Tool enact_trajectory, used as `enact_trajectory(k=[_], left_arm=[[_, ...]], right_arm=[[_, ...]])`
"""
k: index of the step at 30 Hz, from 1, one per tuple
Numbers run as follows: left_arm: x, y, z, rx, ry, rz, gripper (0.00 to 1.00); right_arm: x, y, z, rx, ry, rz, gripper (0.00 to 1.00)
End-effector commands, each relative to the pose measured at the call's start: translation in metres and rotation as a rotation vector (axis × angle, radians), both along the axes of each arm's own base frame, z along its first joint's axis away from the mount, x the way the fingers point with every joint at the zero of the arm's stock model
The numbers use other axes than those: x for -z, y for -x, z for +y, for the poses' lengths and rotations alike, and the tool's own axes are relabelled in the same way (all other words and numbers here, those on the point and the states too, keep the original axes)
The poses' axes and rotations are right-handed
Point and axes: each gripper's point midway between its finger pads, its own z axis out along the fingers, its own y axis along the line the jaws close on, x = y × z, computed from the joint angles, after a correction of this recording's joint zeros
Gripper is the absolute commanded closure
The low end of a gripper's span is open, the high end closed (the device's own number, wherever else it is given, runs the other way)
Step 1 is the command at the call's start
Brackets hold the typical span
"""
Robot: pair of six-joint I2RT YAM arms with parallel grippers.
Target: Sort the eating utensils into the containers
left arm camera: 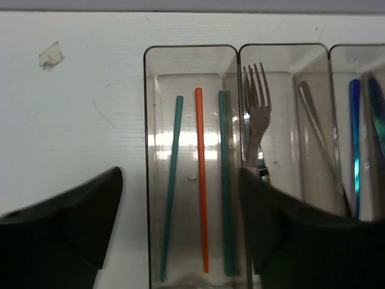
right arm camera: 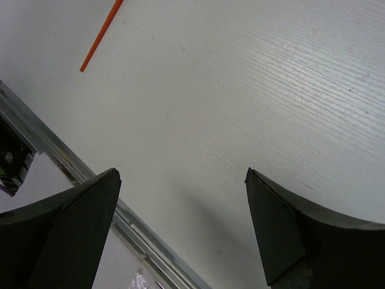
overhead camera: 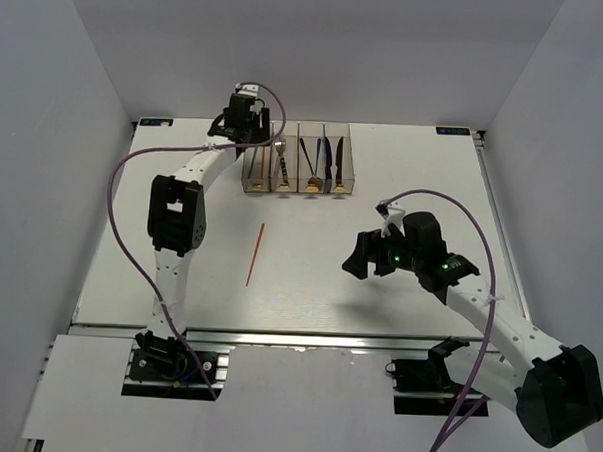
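apparently the step in hand is the chopstick drop-off. the left claw (left arm camera: 180,198) hovers over the leftmost bin (left arm camera: 146,150) of the containers (overhead camera: 297,156), its jaws parted and gripping nothing. a red chopstick (left arm camera: 201,180) and teal chopsticks (left arm camera: 171,180) lie inside the bin below it. silver forks (left arm camera: 255,102) sit in the next bin, with dark and blue pieces (left arm camera: 355,150) in the ones beyond. a loose red chopstick (overhead camera: 255,254) lies alone on the worktop (overhead camera: 308,296), well apart from the bins. the right claw (right arm camera: 181,174) hangs wide open and empty above the worktop, off to that stick's right. as i judge it, the loose stick is what remains. a claw must come down over it and pinch squarely across something so thin and flat. then it must carry the stick to the leftmost bin.
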Motion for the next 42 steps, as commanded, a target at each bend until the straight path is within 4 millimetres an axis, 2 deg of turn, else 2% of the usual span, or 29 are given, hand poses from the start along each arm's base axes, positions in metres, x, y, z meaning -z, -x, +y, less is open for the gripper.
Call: enact_trajectory(k=[1, 2, 3, 4, 5, 6, 7, 8, 9, 10, 11, 12, 14, 15, 17, 18, 20, 21, 23, 26, 29, 33, 36, 40, 42], left_arm=[[-0.088, 0.032, 0.013, -0.09, 0.099, -0.13, 0.02], [-0.097, 0.042, 0.017, -0.104, 0.109, -0.14, 0.02], [-0.133, 0.06, 0.025, -0.143, 0.136, -0.199, 0.02], [-0.136, 0.074, 0.032, -0.173, 0.139, -0.188, 0.02], [-0.121, 0.09, 0.038, -0.194, 0.133, -0.146, 0.02], [-0.146, 0.109, 0.042, -0.203, 0.163, -0.18, 0.02], [-0.14, 0.123, 0.047, -0.222, 0.159, -0.152, 0.02], [-0.117, 0.141, 0.05, -0.224, 0.15, -0.09, 0.02], [-0.113, 0.153, 0.053, -0.234, 0.159, -0.071, 0.02], [-0.117, 0.171, 0.06, -0.251, 0.155, -0.063, 0.02], [-0.093, 0.187, 0.065, -0.263, 0.144, -0.004, 0.02], [-0.085, 0.197, 0.067, -0.274, 0.159, 0.019, 0.02], [-0.085, 0.217, 0.08, -0.314, 0.164, 0.011, 0.02], [-0.066, 0.231, 0.084, -0.338, 0.169, 0.051, 0.02], [-0.077, 0.246, 0.09, -0.369, 0.21, 0.013, 0.02], [-0.069, 0.256, 0.089, -0.371, 0.233, 0.03, 0.02], [-0.085, 0.266, 0.075, -0.291, 0.313, -0.021, 0.02], [-0.075, 0.275, 0.074, -0.277, 0.322, -0.01, 0.02], [-0.085, 0.281, 0.071, -0.241, 0.35, -0.062, 0.02], [-0.071, 0.287, 0.071, -0.222, 0.316, -0.016, 0.02], [-0.061, 0.287, 0.055, -0.149, 0.328, 0.036, 0.02], [-0.03, 0.284, 0.049, -0.164, 0.291, 0.118, 0.02], [-0.02, 0.281, 0.04, -0.176, 0.241, 0.129, 0.02], [0.01, 0.278, 0.027, -0.18, 0.189, 0.19, 0.02], [0.016, 0.276, 0.018, -0.17, 0.195, 0.19, 0.02]], right_arm=[[-0.032, -0.016, 0.008, 0.003, -0.042, -0.087, 0.11], [-0.035, -0.018, 0.009, 0.007, -0.045, -0.091, 0.11], [-0.036, -0.018, 0.008, 0.014, -0.041, -0.087, 0.11], [-0.041, -0.019, 0.008, 0.019, -0.045, -0.094, 0.11], [-0.043, -0.02, 0.007, 0.028, -0.043, -0.097, 0.11], [-0.044, -0.023, 0.004, 0.05, -0.034, -0.104, 0.11], [-0.044, -0.024, 0.001, 0.066, -0.027, -0.097, 0.11], [-0.048, -0.024, 0.0, 0.08, -0.029, -0.106, 0.11], [-0.049, -0.027, -0.004, 0.104, -0.018, -0.113, 0.11], [-0.049, -0.026, -0.006, 0.12, -0.015, -0.108, 0.11], [-0.053, -0.027, -0.009, 0.136, -0.016, -0.119, 0.11], [-0.053, -0.028, -0.013, 0.162, -0.007, -0.123, 0.11], [-0.054, -0.025, -0.017, 0.185, -0.009, -0.12, 0.11], [-0.054, -0.026, -0.021, 0.204, 0.0, -0.123, 0.11], [-0.054, -0.026, -0.026, 0.236, 0.007, -0.127, 0.11], [-0.053, -0.027, -0.03, 0.256, 0.021, -0.126, 0.11], [-0.055, -0.026, -0.032, 0.271, 0.016, -0.127, 0.11], [-0.054, -0.027, -0.034, 0.284, 0.017, -0.13, 0.11], [-0.055, -0.028, -0.033, 0.289, -0.001, -0.14, 0.11], [-0.05, -0.029, -0.029, 0.293, -0.026, -0.132, 0.11], [-0.045, -0.031, -0.028, 0.326, -0.039, -0.094, 0.11], [-0.045, -0.035, -0.029, 0.367, -0.051, -0.078, 0.11], [-0.045, -0.039, -0.027, 0.37, -0.048, -0.071, 0.11], [-0.043, -0.042, -0.023, 0.355, -0.033, -0.044, 0.11], [-0.046, -0.04, -0.02, 0.34, -0.04, -0.037, 0.11]])
